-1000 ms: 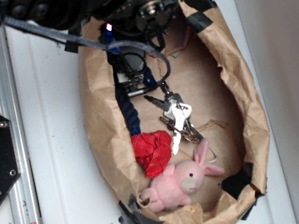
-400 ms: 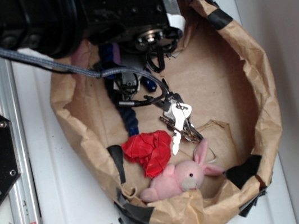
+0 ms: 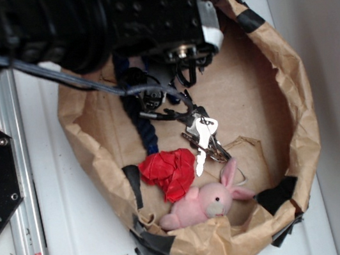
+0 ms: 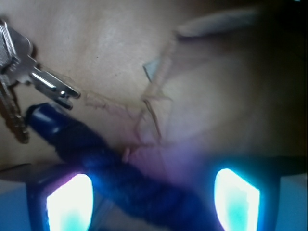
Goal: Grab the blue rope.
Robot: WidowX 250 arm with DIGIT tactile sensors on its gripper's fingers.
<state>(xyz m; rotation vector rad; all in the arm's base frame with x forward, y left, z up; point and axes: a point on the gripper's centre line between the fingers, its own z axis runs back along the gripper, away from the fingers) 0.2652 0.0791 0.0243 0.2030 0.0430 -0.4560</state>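
In your wrist view, the two glowing finger pads of the black gripper stand wide apart at the bottom edge, and the thick dark navy twisted rope runs up between them from the lower right to a glossy brighter-blue capped end at the upper left. The rope passes close by the left pad; you cannot tell whether it touches either one, and the gripper is spread, holding nothing firmly.

Just beyond that capped end lie the silver metal keys, on the brown paper floor.

From the exterior view, the rope lies inside the crumpled brown paper bag, along its left side, mostly hidden under the black arm. Right beside it sits the key bunch. Further down the bag you see a crumpled red wrapper, then a pink plush rabbit near the bottom rim.
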